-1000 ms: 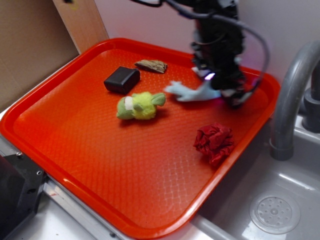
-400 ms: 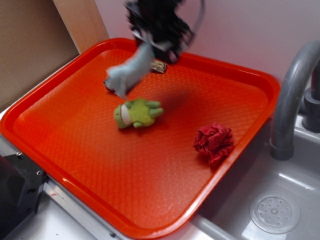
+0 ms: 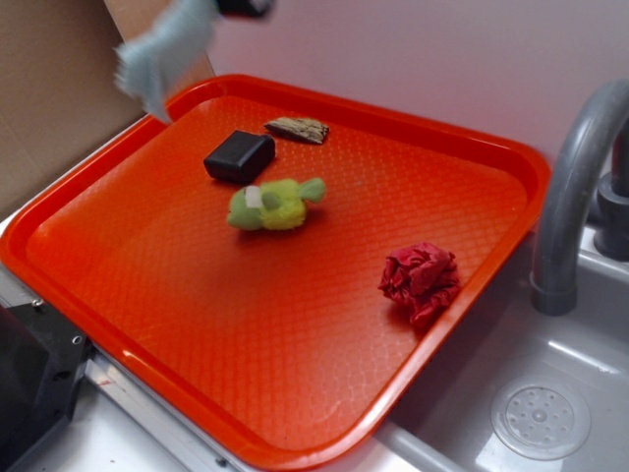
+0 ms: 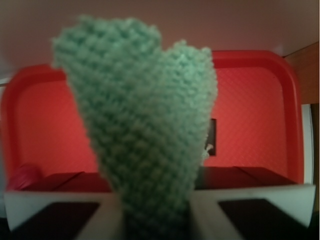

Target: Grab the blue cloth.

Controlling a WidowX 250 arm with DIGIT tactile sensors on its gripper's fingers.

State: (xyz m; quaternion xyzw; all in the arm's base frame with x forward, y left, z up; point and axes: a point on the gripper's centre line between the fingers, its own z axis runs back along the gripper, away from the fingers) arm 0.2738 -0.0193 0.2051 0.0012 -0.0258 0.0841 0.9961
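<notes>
Blue cloth [image 3: 162, 54] hangs in the air above the far-left corner of the red tray [image 3: 118, 324], clear of its surface — blurred in the exterior view. Gripper [image 3: 243, 7] is barely in view at the top edge, directly above the cloth. Wrist view: cloth [image 4: 145, 130] fills the middle, pinched between the two white fingers [image 4: 55, 212] at the bottom — jaws clamped on the cloth.

On the tray: black block [image 3: 240, 156] near the far edge, brown wood scrap [image 3: 298, 129] just behind it, yellow-green plush toy [image 3: 272, 205] just in front of the block, dark red cloth ball [image 3: 421, 281] near the right edge. Grey faucet [image 3: 570, 197] and sink [image 3: 541, 418] stand beside the tray's right edge.
</notes>
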